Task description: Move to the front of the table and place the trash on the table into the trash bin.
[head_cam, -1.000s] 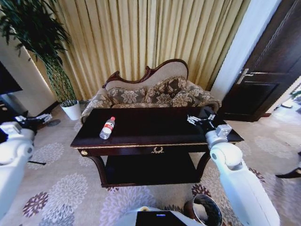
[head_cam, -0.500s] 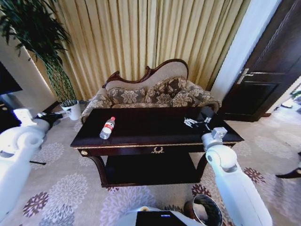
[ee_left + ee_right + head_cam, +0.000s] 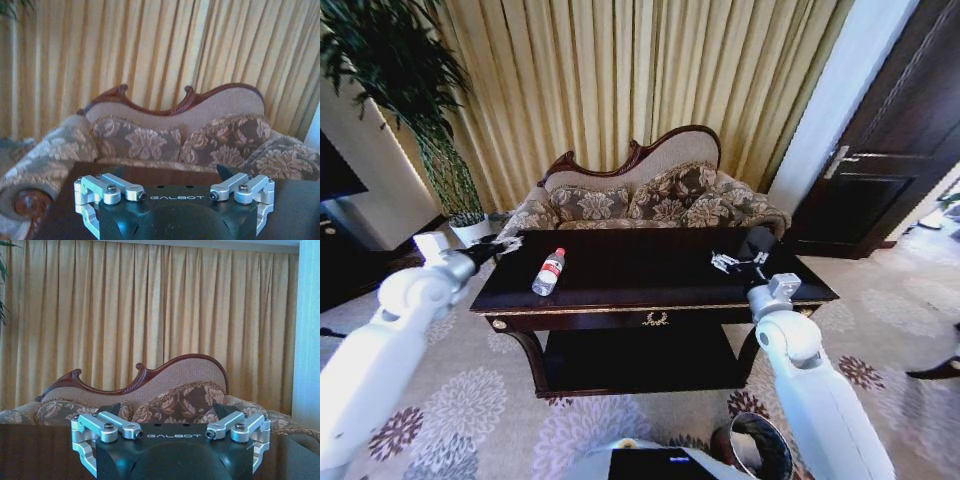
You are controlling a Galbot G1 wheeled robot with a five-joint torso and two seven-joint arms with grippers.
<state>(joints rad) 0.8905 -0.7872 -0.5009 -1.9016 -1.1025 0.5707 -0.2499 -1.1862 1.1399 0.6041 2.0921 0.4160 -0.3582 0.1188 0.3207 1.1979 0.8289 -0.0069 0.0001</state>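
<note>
Swung the left gripper (image 3: 506,243) in toward the table (image 3: 620,306) from well out beyond its left end, where it hung a second ago. Now holds it at the table's back left corner, just at the edge, aimed across the top toward the sofa (image 3: 650,195) behind the table. Shows its fingers spread wide in the left wrist view, with nothing between them.

Kept the right gripper (image 3: 728,262) nearly where it was half a second ago, after a small slide inward from the table's right end. Holds it over the right part of the tabletop, between the middle and the right edge. Shows its fingers (image 3: 220,408) parted just as wide in the right wrist view, pinching nothing. Cannot tell whether either gripper touches the tabletop.

Left the bottle (image 3: 549,271) unmoved: lies on its side on the left part of the tabletop, red cap toward the table's back edge, nearer the front rail than the left gripper and clear of it, well apart from the right gripper.

Finds the trash bin (image 3: 761,446) on the carpet in front of the table's right front leg, upright, open mouth up, beside the right arm.
</note>
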